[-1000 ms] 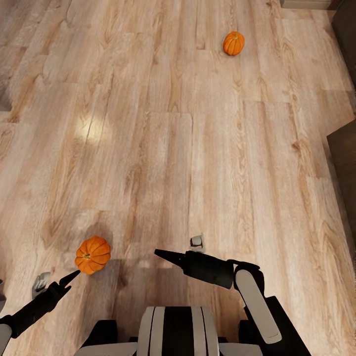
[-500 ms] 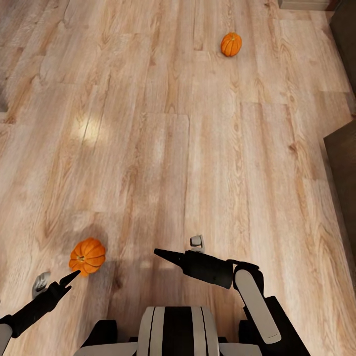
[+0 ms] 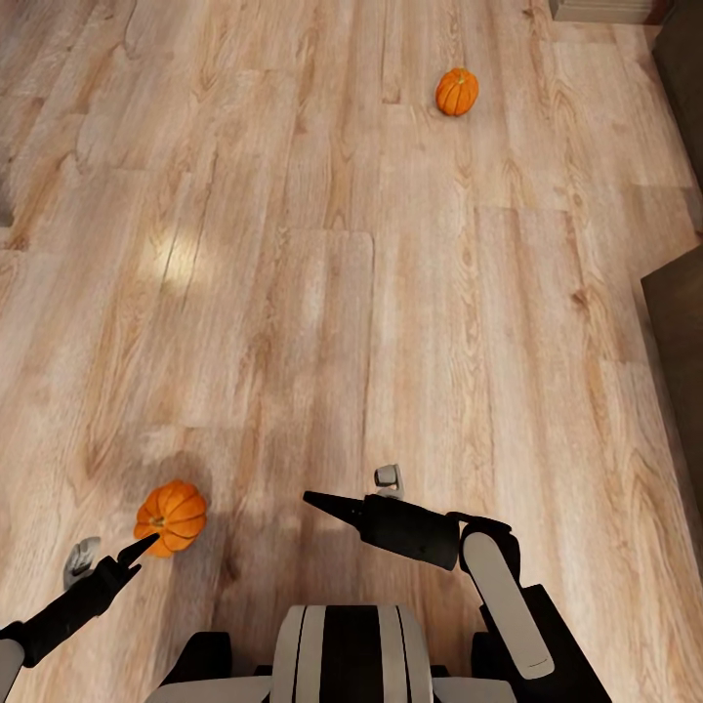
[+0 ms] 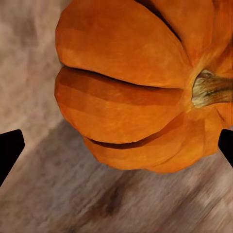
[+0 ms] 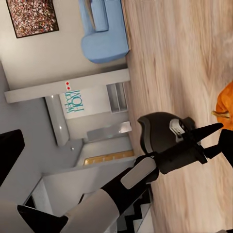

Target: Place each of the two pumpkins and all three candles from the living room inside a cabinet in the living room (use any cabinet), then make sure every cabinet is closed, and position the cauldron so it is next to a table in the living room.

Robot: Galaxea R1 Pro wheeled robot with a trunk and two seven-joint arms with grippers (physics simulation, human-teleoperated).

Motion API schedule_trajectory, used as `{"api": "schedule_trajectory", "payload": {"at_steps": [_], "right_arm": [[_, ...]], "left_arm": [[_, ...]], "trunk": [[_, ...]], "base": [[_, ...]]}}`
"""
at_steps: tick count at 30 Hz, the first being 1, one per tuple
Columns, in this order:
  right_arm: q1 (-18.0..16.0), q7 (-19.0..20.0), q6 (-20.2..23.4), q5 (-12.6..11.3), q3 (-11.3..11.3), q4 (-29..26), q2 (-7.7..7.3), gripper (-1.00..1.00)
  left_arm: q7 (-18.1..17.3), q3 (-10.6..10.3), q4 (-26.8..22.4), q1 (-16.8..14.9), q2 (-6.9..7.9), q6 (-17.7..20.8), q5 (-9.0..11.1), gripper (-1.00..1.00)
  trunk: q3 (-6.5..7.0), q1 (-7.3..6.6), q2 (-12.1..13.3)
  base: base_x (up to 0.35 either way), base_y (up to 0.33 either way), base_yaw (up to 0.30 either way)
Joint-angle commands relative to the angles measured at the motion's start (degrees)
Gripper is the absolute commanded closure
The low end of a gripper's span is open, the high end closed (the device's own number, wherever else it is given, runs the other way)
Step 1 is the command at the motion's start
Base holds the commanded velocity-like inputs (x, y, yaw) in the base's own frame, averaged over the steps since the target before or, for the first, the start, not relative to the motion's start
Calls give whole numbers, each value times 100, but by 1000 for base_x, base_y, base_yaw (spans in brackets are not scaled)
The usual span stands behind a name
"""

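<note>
Left tool [image 3: 144, 543] spread, beside near pumpkin [image 3: 171, 516]

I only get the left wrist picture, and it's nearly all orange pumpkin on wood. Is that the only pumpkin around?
Observer: No. The head view shows a second pumpkin far ahead on the floor, well beyond the near pumpkin you see.
Operator: Is the left tool touching mine?
Observer: The left tool is open, its tips just short of the pumpkin's near side.
Operator: And the other arm?
Observer: The right tool hangs above bare floor, holding nothing.
</note>
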Motion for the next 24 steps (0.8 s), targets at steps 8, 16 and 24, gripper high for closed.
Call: {"api": "schedule_trajectory", "payload": {"at_steps": [8, 16, 24], "right_arm": [[0, 0, 0, 0, -3, 0, 1, -100], [0, 0, 0, 3, -3, 0, 1, -100], [0, -3, 0, 8, -3, 0, 2, -100]], "left_arm": [[4, 0, 0, 0, 0, 0, -1, -100], [9, 5, 0, 0, 0, 0, -6, -100], [9, 6, 0, 0, 3, 0, -5, -100]], "trunk": [[0, 0, 0], [0, 0, 0], [-66, 8, -4]], "base": [[71, 0, 0], [12, 0, 0], [0, 0, 0]]}}
